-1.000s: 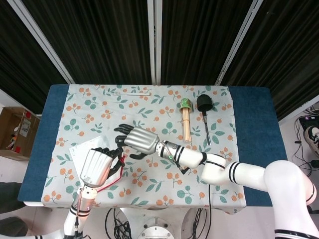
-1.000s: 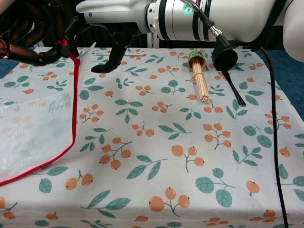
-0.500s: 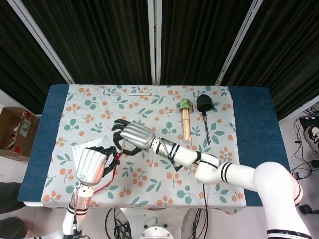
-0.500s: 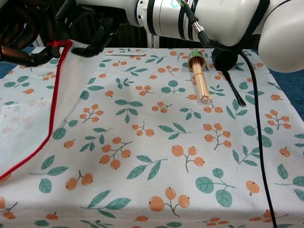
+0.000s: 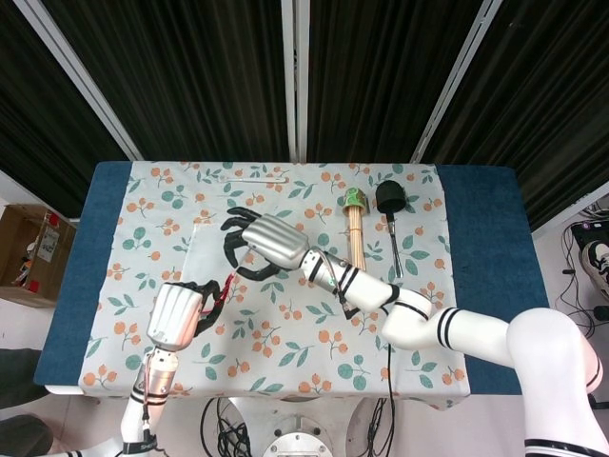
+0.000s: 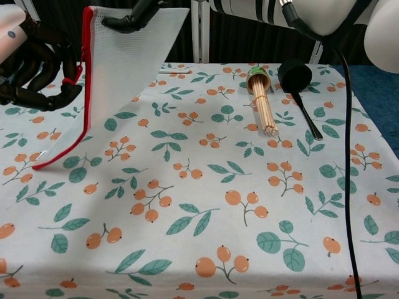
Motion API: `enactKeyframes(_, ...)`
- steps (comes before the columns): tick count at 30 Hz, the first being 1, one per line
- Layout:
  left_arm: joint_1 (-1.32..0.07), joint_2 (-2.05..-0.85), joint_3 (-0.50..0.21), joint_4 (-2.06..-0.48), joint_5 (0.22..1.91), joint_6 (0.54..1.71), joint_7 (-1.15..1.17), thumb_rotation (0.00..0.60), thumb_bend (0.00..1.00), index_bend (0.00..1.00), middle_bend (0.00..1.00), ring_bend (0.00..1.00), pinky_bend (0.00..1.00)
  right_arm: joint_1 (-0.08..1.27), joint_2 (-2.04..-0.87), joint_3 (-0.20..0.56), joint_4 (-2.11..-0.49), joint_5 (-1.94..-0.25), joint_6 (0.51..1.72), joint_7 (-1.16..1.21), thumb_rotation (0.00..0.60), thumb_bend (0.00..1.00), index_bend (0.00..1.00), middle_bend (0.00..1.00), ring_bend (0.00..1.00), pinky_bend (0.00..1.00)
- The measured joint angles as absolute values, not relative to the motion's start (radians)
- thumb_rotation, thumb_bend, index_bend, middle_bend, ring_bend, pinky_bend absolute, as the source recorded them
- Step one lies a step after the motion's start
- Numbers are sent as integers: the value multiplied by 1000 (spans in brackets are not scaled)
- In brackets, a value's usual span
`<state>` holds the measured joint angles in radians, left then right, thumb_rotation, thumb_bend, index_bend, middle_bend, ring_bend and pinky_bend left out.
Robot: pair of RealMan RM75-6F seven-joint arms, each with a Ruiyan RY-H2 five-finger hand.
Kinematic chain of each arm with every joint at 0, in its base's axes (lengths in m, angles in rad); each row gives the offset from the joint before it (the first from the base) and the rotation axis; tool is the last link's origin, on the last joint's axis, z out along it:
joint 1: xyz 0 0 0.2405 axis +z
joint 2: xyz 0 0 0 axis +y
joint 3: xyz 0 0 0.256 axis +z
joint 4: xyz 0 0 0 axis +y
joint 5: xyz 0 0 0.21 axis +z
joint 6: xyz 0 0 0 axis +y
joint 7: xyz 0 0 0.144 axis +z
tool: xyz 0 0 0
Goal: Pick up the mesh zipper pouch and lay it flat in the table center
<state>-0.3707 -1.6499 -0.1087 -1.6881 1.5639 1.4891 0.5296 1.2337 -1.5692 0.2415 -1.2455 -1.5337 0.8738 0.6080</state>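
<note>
The mesh zipper pouch (image 6: 128, 59) is white, see-through mesh with a red zipper edge. It hangs lifted above the left part of the table, and its lower corner touches the cloth. In the head view the pouch (image 5: 203, 252) shows only faintly. My right hand (image 5: 262, 244) grips its top edge, and the right hand's fingers (image 6: 132, 17) show at the top of the chest view. My left hand (image 5: 177, 313) is lower and nearer the front. The left hand (image 6: 34, 65) curls its fingers on the red zipper pull cord.
A floral cloth (image 5: 285, 333) covers the table. A bundle of bamboo skewers (image 5: 354, 238) and a black scoop (image 5: 391, 200) lie at the back right. A thin white stick (image 5: 252, 177) lies at the far edge. A cardboard box (image 5: 29, 252) stands on the floor to the left.
The right hand has risen and moved toward the back, lifting the pouch from lying on the cloth to hanging almost upright. The left hand has stayed on the red zipper pull cord, shifting slightly.
</note>
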Motion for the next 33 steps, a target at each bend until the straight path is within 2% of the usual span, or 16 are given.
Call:
enactKeyframes(14,-378,-1654,-119,-1595,1420,1366,480,600,339,776,835,819,918,1184,-1509,225,-1308,-1550,933,634,600,533,976,471,208,90)
enactKeyframes(33,-423,-1678,-175,-1323,1080,1115,473,600,347,768,825,809,912,1098,-1432,196,-1375,-1570,1014,648,600,534,979,479,208,101)
